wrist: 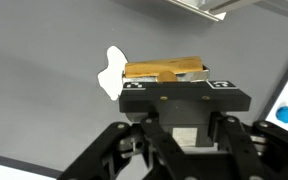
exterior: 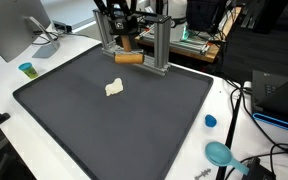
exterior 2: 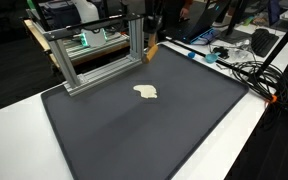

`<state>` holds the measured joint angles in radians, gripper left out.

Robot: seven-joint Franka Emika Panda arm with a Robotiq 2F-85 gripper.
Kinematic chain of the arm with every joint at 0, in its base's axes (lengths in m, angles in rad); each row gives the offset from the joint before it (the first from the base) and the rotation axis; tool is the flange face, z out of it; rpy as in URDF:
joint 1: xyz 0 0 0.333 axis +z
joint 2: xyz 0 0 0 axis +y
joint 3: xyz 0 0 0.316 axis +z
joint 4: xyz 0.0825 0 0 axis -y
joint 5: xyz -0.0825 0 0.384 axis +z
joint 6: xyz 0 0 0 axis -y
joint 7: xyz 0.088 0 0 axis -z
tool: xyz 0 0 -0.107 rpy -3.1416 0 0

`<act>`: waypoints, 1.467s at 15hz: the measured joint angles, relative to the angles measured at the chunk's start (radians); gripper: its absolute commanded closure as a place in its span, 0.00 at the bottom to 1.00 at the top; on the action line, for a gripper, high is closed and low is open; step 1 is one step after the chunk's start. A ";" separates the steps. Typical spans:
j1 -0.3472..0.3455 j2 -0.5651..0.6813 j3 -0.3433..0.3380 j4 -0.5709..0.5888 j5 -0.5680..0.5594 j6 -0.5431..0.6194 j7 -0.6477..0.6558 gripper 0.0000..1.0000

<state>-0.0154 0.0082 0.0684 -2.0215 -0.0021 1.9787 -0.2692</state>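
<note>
My gripper [exterior: 127,45] hangs high by the aluminium frame at the far end of the black mat [exterior: 114,125]. It is shut on a brown wooden piece [exterior: 130,57], held upright by its handle high above the mat. The piece also shows in an exterior view [exterior 2: 150,52] and in the wrist view [wrist: 164,70], in front of the gripper body [wrist: 179,92]. A small white scrap [exterior: 114,88] lies on the mat a short way from the gripper; it also shows in an exterior view [exterior 2: 146,92] and in the wrist view [wrist: 111,72].
The aluminium frame [exterior: 160,45] stands on the mat's far edge, close beside the gripper. A monitor [exterior: 14,25] and a small teal cup [exterior: 26,69] stand off the mat. A blue cap [exterior: 210,121], a teal object [exterior: 220,153] and cables [exterior 2: 239,70] lie on the white table.
</note>
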 measured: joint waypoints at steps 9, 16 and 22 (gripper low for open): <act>0.012 -0.198 -0.016 -0.231 0.003 0.129 0.154 0.78; 0.013 -0.434 -0.051 -0.411 0.016 0.126 0.240 0.78; 0.015 -0.581 -0.032 -0.545 0.017 0.132 0.367 0.78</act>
<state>-0.0005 -0.5729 0.0364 -2.5669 0.0151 2.1111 0.0977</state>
